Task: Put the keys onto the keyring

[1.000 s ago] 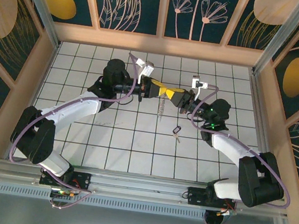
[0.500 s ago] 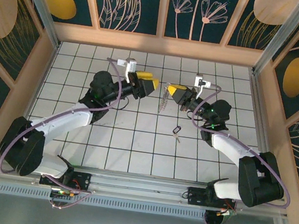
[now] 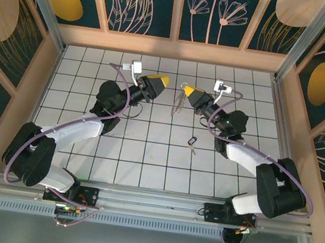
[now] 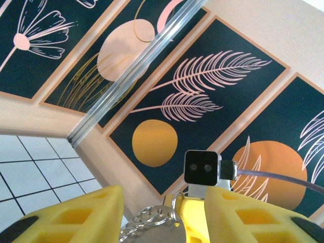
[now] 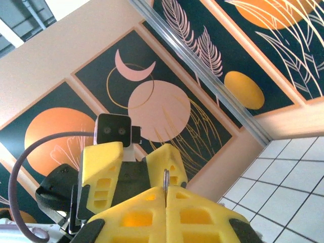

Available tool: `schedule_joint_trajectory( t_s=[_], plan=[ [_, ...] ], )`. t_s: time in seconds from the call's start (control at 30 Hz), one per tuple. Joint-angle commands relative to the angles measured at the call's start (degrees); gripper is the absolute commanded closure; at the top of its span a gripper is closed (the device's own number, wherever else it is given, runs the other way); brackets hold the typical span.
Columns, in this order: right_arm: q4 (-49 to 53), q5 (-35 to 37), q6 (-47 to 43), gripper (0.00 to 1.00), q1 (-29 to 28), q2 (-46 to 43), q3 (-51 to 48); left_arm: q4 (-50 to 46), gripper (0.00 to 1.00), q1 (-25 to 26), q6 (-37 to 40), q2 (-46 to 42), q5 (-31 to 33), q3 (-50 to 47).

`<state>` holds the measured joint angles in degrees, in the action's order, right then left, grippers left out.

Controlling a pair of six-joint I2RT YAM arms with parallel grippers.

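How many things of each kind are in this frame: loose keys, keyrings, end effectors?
Loose key, black head, lying on the tiles: 1
Keyring, pinched in the right end effector: 1
End effectors, counting the left end effector, which is open: 2
Total: 4

Bright even light, soft shadows on tiles; wrist-view foregrounds slightly blurred.

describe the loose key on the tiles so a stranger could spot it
On the white tiled table, look just left of the white right arm. There lies the small metal key with a black head and short silvery blade, alone on the tiles. Unlike the pale silvery keyring hanging from the right gripper farther back, it is tiny, dark-headed and lying free.
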<state>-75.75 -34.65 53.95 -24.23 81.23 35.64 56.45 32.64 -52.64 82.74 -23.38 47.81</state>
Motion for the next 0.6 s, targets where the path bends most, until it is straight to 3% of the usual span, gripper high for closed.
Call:
schedule_joint_trajectory(
  t_s=[0.0,0.57],
  plan=[
    [-6.43,2.12,3.28,1.0,-1.41,1.3,2.58,5.63,0.57,0.14,-2.96,1.08,-0.67,-0.7],
    [-7.01,2.42,3.05,1.0,-4.52,5.04,5.32,8.68,0.64,1.0,-4.87,3.74,-2.18,-0.7]
  ],
)
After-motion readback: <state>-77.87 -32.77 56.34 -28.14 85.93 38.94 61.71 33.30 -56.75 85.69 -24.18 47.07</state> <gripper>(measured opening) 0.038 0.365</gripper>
